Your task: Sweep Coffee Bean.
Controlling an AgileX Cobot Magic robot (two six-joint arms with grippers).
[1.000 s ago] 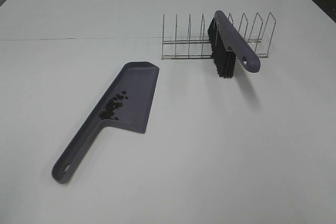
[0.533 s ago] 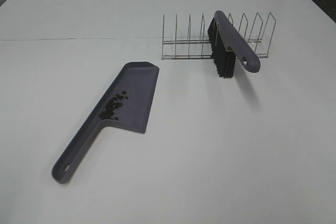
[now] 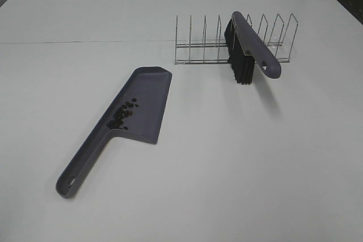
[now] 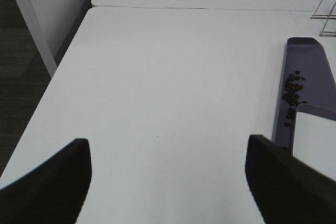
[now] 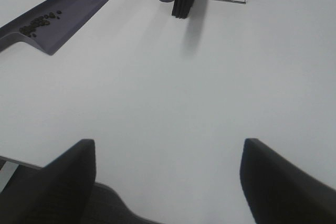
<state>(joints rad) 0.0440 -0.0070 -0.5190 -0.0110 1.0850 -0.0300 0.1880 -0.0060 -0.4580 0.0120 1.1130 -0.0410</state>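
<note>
Tiny dark coffee beans [image 3: 123, 114] clustered loosely inside the grey-purple dustpan [image 3: 148, 103], near its handle end.

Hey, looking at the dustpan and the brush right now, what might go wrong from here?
The coffee beans lie loose in the dustpan near the handle end, so lifting or tilting it carelessly may spill them back onto the table. The brush sits propped in the wire rack with its handle sticking out; pulling it may drag or tip the light rack. Both end effectors are open and hold nothing.
</note>
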